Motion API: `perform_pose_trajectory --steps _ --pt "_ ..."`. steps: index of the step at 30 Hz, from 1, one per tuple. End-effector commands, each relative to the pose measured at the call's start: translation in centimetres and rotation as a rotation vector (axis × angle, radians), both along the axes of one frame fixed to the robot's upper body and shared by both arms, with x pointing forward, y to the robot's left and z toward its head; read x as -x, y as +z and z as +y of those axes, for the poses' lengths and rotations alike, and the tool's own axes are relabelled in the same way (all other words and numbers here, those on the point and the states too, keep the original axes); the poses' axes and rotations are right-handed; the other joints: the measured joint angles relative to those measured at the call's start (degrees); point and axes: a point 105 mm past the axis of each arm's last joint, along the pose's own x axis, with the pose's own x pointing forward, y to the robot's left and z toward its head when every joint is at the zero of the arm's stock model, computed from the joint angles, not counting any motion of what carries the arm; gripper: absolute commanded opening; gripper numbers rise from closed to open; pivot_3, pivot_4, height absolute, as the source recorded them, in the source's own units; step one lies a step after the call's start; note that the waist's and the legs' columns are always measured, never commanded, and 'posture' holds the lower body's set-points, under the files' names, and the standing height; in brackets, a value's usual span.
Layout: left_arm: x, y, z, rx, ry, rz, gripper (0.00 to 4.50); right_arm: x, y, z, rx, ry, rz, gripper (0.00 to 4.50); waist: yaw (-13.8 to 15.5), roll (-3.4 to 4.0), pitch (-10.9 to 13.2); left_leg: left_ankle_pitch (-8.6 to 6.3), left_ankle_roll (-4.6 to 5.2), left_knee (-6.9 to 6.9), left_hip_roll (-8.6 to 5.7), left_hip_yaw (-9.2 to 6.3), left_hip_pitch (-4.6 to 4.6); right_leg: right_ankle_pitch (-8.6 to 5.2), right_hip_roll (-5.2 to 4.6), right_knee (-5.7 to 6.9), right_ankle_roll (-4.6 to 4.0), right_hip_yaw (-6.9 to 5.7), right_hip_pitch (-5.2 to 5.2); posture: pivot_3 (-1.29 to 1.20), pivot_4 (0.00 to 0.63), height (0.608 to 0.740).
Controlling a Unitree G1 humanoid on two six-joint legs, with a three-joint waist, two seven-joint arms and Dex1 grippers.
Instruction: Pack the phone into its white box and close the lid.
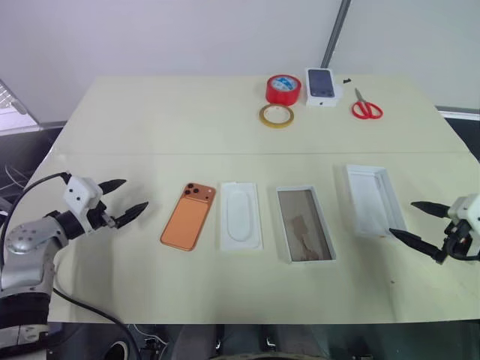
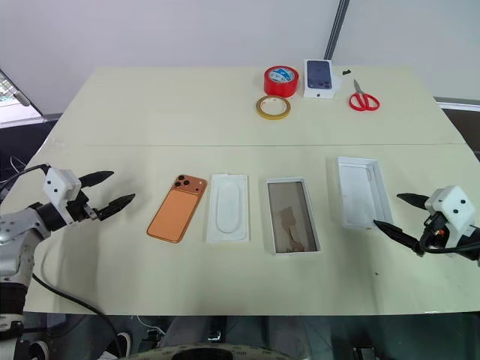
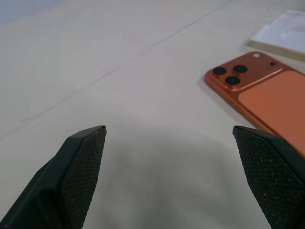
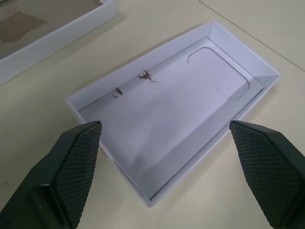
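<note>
The left claw (image 1: pixel 124 199) is wide open and holds nothing; it hangs just left of the phone (image 1: pixel 189 215). The phone lies flat on the table (image 1: pixel 150 120), back side up, with its dark lenses at the far end. It looks hard, smooth and slippery, and a bit heavy for its size, so it could slide out of a weak pinch. I think the best place to take it is by its two long edges, near the middle. Just right of the phone is a flat white insert (image 1: pixel 240 215). Right of that sits the box (image 1: pixel 304 223), open side up, with thin walls that look light and easy to bend. Further right lies the lid (image 1: pixel 371 199), hollow side up, also light card. The right claw (image 1: pixel 417 221) is wide open too, empty, just right of the lid.
</note>
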Motion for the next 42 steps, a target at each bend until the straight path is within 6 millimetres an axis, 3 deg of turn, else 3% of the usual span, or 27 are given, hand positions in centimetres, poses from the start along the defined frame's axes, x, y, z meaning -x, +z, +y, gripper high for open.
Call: perform_pose_trajectory --steps 1,6,10,15,18,28,34,38,42 --pt "-0.5 1.4 -1.1 -0.007 -0.022 -0.051 4.47 -0.5 1.9 1.1 -0.001 0.028 -0.071 4.49 -0.02 0.0 0.0 0.0 0.0 0.0 0.0 0.0 0.0 0.0 0.0 0.0 0.0 0.0 0.0 0.0 0.15 0.74" --pt "-0.3 1.3 -3.9 0.017 -0.077 0.03 4.47 -1.2 2.8 3.3 0.014 0.093 -0.102 4.49 -0.03 0.0 0.0 0.0 0.0 0.0 0.0 0.0 -0.01 0.01 0.0 0.0 0.01 0.0 0.0 0.0 0.15 0.74" --pt "0.3 1.0 -7.6 0.064 -0.141 0.158 4.47 -2.1 3.8 6.1 0.024 0.187 -0.13 4.49 -0.02 0.0 0.0 0.0 0.0 0.0 0.0 0.0 -0.01 0.01 0.0 0.02 0.01 0.0 0.01 0.0 0.15 0.74" --pt "2.0 1.6 -11.6 0.245 -0.303 0.482 4.47 -2.6 4.1 12.0 -0.016 0.377 -0.142 4.49 -0.06 -0.02 0.02 0.01 0.01 0.03 0.0 -0.01 -0.02 0.01 0.02 0.05 0.02 -0.01 -0.02 0.0 0.15 0.74" --pt "2.5 1.5 -12.5 0.299 -0.315 0.617 4.47 -3.0 3.7 13.9 -0.046 0.413 -0.145 4.49 -0.04 -0.02 0.02 0.01 0.01 0.04 -0.01 -0.02 -0.04 0.01 0.02 0.05 0.02 -0.01 -0.02 0.0 0.15 0.74" --pt "3.4 -0.7 -15.0 0.332 -0.309 0.884 4.47 -3.3 1.9 14.6 -0.06 0.403 -0.138 4.49 0.1 -0.07 0.05 0.01 0.0 0.1 -0.04 -0.03 -0.06 0.02 0.03 0.04 0.03 -0.01 -0.02 0.0 0.15 0.74" --pt "1.9 -1.4 -16.1 0.404 -0.268 0.919 4.47 -3.4 1.9 15.2 -0.074 0.413 -0.151 4.49 0.04 -0.07 0.05 0.02 -0.01 0.12 -0.04 -0.03 -0.05 0.02 0.04 0.07 0.03 -0.01 -0.02 0.0 0.15 0.74" --pt "1.7 -3.5 -16.2 0.346 -0.201 1.011 4.47 -3.7 2.0 15.1 -0.073 0.399 -0.164 4.49 0.04 -0.02 0.02 0.03 -0.03 0.11 -0.04 -0.03 -0.01 0.02 0.06 0.08 0.03 -0.01 0.0 0.0 0.15 0.74" --pt "1.1 -2.9 -16.6 0.421 -0.204 1.025 4.47 -3.7 2.0 15.1 -0.069 0.393 -0.168 4.49 0.03 0.01 -0.02 0.03 -0.03 0.12 -0.04 -0.04 0.13 0.02 0.06 0.06 0.03 -0.01 0.17 0.0 0.15 0.74"
